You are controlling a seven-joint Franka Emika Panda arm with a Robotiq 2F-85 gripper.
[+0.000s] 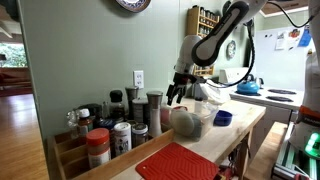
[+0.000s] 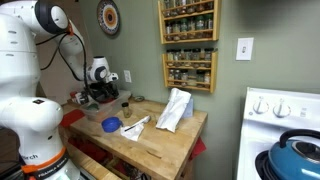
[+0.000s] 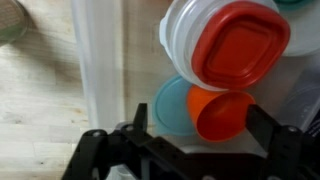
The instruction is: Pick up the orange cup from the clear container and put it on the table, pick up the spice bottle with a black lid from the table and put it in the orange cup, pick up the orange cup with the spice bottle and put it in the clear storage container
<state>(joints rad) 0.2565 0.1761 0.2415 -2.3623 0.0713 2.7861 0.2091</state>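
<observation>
The orange cup point(image 3: 220, 112) lies on its side inside the clear container point(image 3: 97, 60), its mouth towards the camera. My gripper point(image 3: 202, 120) is open above the cup. In both exterior views the gripper point(image 1: 178, 94) point(image 2: 100, 96) hangs above the clear container point(image 1: 190, 124); the cup is hidden there. A small spice bottle with a dark lid point(image 2: 126, 104) stands on the table just beyond the container.
A tub with a red lid point(image 3: 238, 42) and a teal lid point(image 3: 170, 105) lie in the container next to the cup. A small blue cup point(image 1: 222, 118) point(image 2: 111, 125) sits on the table. Several spice jars point(image 1: 115, 125) and a red mat point(image 1: 180, 162) lie nearby.
</observation>
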